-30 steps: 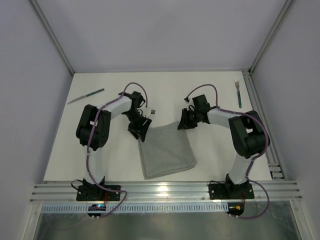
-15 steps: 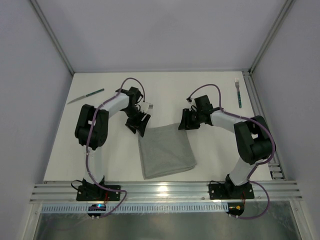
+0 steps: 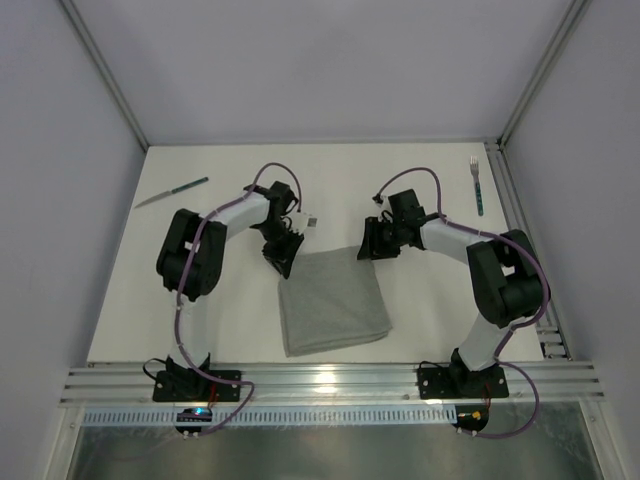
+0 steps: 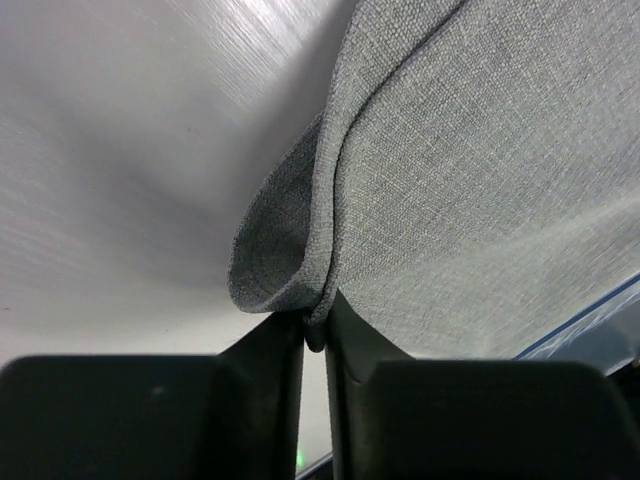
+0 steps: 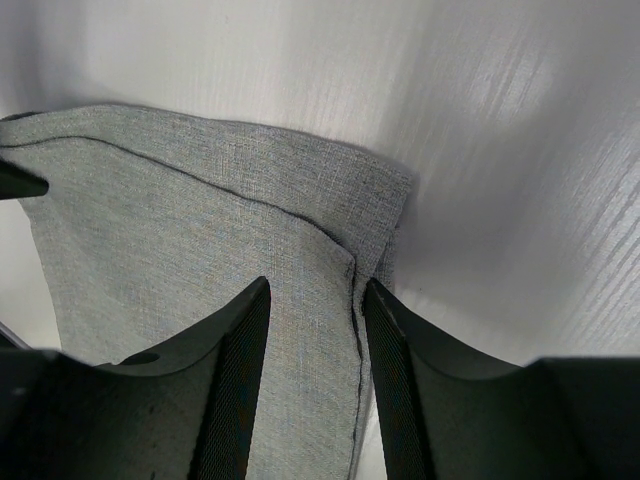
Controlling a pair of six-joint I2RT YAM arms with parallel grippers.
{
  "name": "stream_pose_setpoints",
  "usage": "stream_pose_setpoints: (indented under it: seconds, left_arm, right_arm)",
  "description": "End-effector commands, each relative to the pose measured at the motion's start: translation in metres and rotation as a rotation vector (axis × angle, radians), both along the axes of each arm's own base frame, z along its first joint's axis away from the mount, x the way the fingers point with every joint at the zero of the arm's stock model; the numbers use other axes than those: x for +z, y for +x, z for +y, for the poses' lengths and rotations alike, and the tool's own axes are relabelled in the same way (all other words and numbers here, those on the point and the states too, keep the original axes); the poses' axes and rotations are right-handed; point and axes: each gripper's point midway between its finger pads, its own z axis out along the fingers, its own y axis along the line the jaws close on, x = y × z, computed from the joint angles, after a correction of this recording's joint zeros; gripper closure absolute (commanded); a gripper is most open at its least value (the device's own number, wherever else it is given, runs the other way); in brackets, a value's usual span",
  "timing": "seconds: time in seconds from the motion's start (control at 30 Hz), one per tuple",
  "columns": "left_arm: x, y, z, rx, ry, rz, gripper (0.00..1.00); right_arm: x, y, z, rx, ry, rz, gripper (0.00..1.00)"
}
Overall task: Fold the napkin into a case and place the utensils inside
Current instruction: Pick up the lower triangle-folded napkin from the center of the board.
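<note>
Napkin (image 3: 333,300) corner tight in left gripper (image 4: 314,326)

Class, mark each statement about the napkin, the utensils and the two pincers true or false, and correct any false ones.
1. The left pincer is shut on a corner of the napkin. True.
2. The fork lies on the napkin. False: it lies on the bare table at the far right, apart from the napkin.
3. The right pincer stands open astride the napkin's edge. True.
4. The knife lies beside the fork. False: the knife is at the far left, the fork at the far right.
</note>
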Motion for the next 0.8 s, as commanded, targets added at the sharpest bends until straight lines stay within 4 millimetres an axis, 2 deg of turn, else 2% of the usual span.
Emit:
stream_pose_setpoints:
  seconds: [0.0, 0.07, 0.2, 0.23, 0.3, 0.33, 0.37, 0.43, 0.47, 0.5, 0.53, 0.57, 0.6, 0.63, 0.67, 0.77]
  left_arm:
    - [0.013, 0.017, -0.011, -0.005, -0.076, -0.103, 0.92]
    - [0.015, 0.018, -0.013, -0.016, -0.100, -0.129, 1.00]
    - [0.027, 0.026, -0.013, -0.063, -0.114, -0.247, 1.00]
    - [0.036, 0.028, -0.013, -0.096, -0.122, -0.296, 1.00]
    - [0.038, 0.028, -0.014, -0.144, -0.109, -0.358, 1.00]
    - [0.045, 0.029, -0.015, -0.183, -0.110, -0.404, 1.00]
    - [0.043, 0.026, -0.015, -0.214, -0.090, -0.429, 1.00]
    - [0.044, 0.022, -0.017, -0.261, -0.082, -0.462, 1.00]
    - [0.046, 0.022, -0.015, -0.292, -0.067, -0.487, 1.00]
    - [0.043, 0.017, -0.016, -0.321, -0.059, -0.486, 1.00]
    - [0.040, 0.014, -0.016, -0.346, -0.045, -0.492, 1.00]
    - [0.041, 0.015, -0.016, -0.351, -0.046, -0.497, 1.00]
    - [0.036, 0.013, -0.013, -0.363, -0.031, -0.494, 1.00]
    - [0.035, 0.012, -0.013, -0.372, -0.025, -0.496, 1.00]
    - [0.034, 0.011, -0.011, -0.383, -0.016, -0.499, 1.00]
    - [0.032, 0.006, -0.009, -0.475, 0.014, -0.529, 1.00]
  right_arm:
    - [0.015, 0.009, -0.002, 0.009, -0.014, -0.059, 0.53]
    - [0.020, 0.010, -0.007, 0.009, -0.040, -0.075, 0.52]
    - [0.039, 0.011, -0.017, -0.022, -0.080, -0.133, 0.52]
    - [0.051, 0.010, -0.019, -0.034, -0.078, -0.172, 0.53]
    - [0.053, -0.003, -0.016, -0.045, -0.057, -0.176, 0.54]
    - [0.054, -0.009, -0.016, -0.054, -0.047, -0.177, 0.55]
    - [0.053, -0.021, -0.018, -0.066, -0.043, -0.178, 0.58]
    - [0.057, -0.035, -0.005, -0.066, -0.007, -0.196, 0.67]
    - [0.052, -0.050, 0.000, -0.052, 0.021, -0.183, 0.71]
    - [0.057, -0.057, 0.018, -0.039, 0.092, -0.188, 0.77]
    - [0.045, -0.076, 0.027, -0.003, 0.143, -0.131, 0.80]
    - [0.040, -0.083, 0.033, -0.001, 0.179, -0.100, 0.83]
    - [0.043, -0.081, 0.042, -0.004, 0.239, -0.114, 0.87]
    - [0.037, -0.087, 0.047, -0.040, 0.280, -0.060, 0.92]
    - [0.023, -0.096, 0.044, -0.059, 0.284, -0.014, 0.93]
    - [0.007, -0.099, 0.044, -0.095, 0.302, 0.023, 0.96]
